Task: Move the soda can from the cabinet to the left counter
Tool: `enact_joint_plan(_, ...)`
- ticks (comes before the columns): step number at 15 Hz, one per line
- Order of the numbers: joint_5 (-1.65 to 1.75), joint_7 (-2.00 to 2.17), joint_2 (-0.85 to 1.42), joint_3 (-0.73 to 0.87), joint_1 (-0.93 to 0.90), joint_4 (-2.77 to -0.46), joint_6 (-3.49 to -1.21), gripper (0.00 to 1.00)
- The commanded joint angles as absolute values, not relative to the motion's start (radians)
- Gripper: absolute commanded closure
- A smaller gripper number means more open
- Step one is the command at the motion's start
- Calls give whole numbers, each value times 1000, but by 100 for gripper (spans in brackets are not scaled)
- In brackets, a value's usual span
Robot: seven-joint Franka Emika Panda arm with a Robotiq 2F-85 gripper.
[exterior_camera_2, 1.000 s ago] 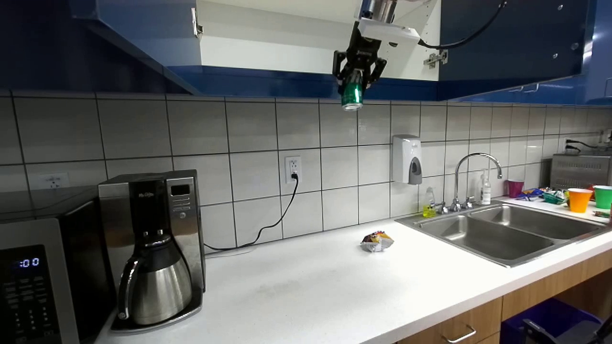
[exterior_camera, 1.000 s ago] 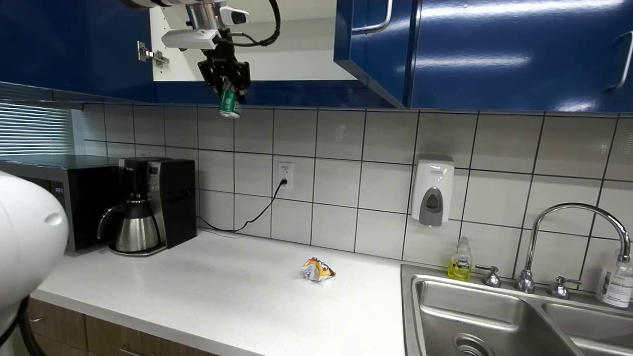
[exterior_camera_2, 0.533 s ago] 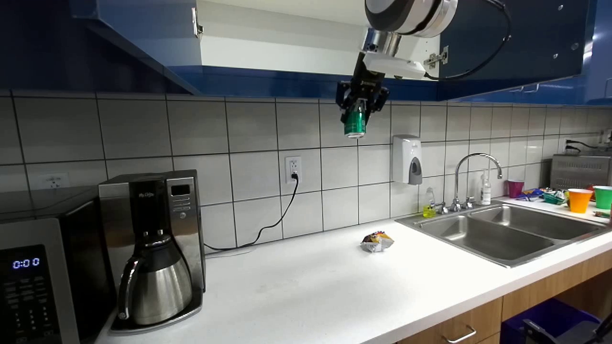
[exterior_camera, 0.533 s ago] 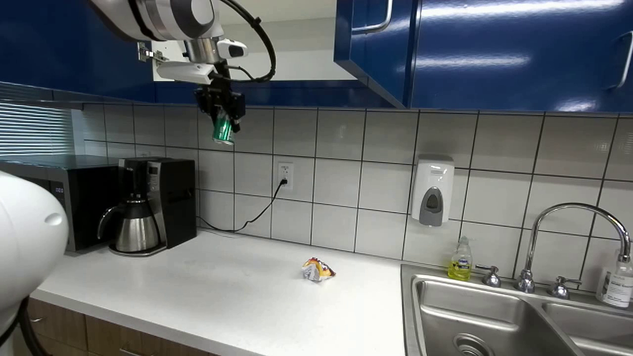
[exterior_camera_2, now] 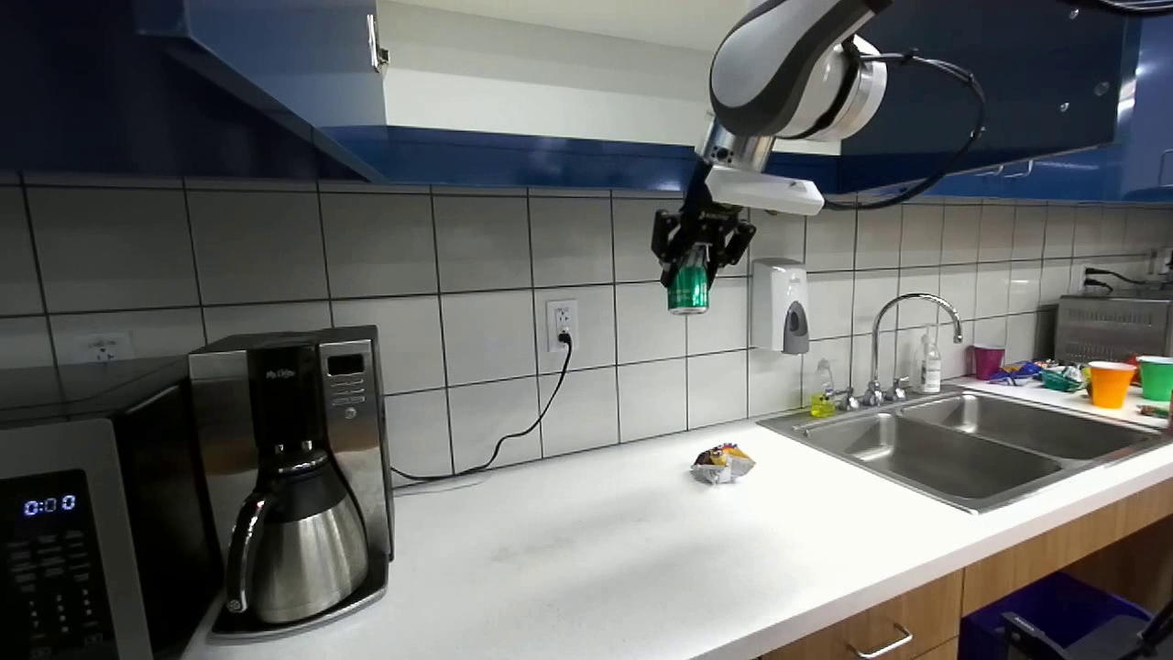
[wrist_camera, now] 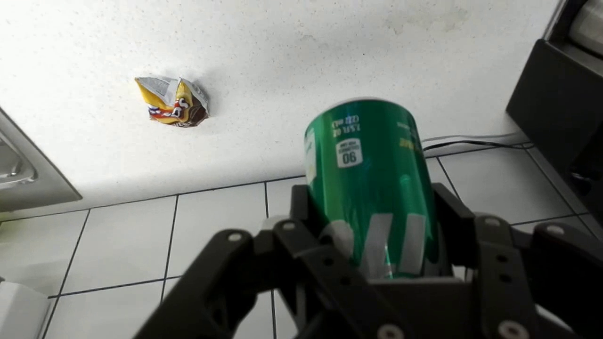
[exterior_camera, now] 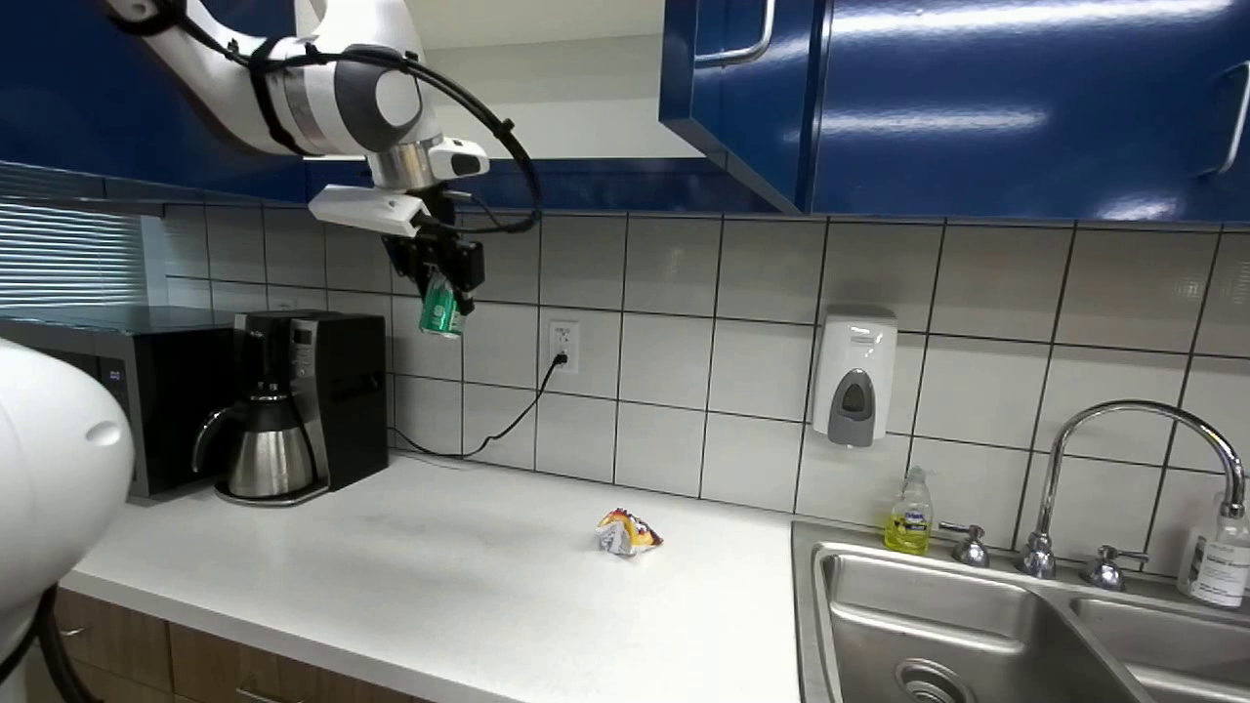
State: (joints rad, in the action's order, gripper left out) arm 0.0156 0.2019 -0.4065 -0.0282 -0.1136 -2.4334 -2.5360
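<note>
Soda can (wrist_camera: 370,174) between end effector's (exterior_camera_2: 690,276) 2 fingers (wrist_camera: 300,207)

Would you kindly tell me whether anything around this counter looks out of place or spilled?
A crumpled snack wrapper lies loose on the white counter like litter, and a faint smudge, perhaps a dried spill, marks the surface toward the coffee maker. The soda can in the jaws shows no visible dents.

A pale tiled wall (exterior_camera: 674,361) stands beside slatted blinds (exterior_camera: 68,256), with wood-fronted drawers (exterior_camera: 220,662) lower down.
</note>
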Motion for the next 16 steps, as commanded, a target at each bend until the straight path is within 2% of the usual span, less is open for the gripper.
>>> enact_joint_plan(1, 0, 158, -369, -38, -83, -2483, -2655, 62)
enact_joint_plan(16, -78, 25, 9, 29, -96, -2514, -3096, 62)
